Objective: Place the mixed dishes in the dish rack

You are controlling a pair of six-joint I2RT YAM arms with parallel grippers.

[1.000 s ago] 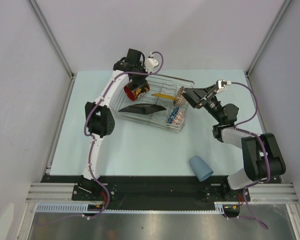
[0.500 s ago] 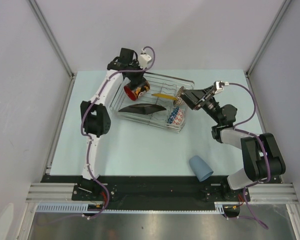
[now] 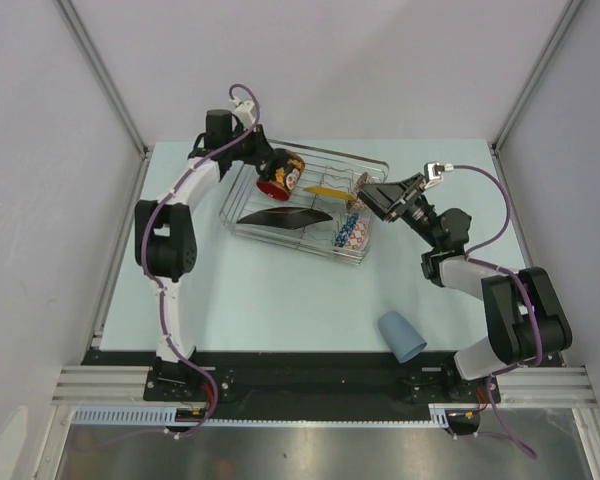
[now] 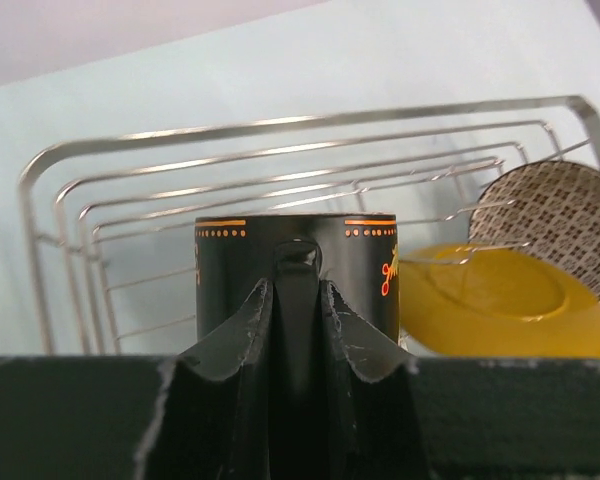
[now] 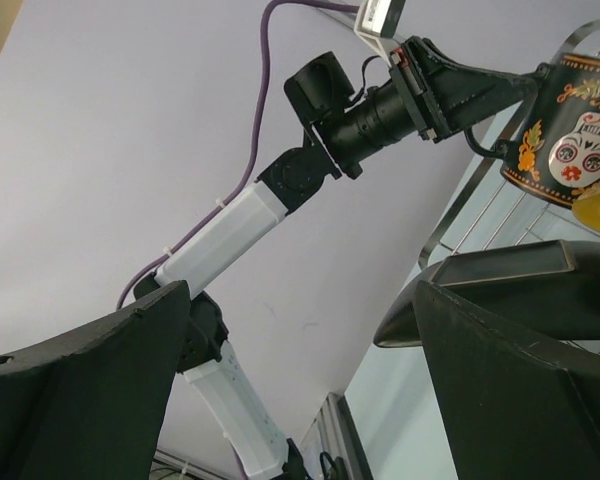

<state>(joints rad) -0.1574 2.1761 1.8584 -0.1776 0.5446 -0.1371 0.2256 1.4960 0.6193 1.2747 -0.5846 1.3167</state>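
Left gripper [image 4: 297, 290]: I am clamped on the handle of the dark mug [image 4: 230, 270], held just ahead of my fingertips at a corner of the dish rack [image 4: 280, 130]. The yellow-centred plate [image 4: 490, 300] and pinkish bowl [image 4: 560, 220] stand beyond, to my right. Right gripper [image 3: 368, 192]: my fingers are spread wide just beside the rack's end, with the light-blue cup [image 3: 402, 336] lying well behind me.

Top cam is looking steeply down from high on the dish rack's [image 3: 305, 205] near side, whole rack mid-frame, far off. Left wrist cam is sitting tight behind the dark mug [image 4: 295, 270], facing across the rack. Right wrist cam is tilting upward from the rack's other side, sharing that mug.
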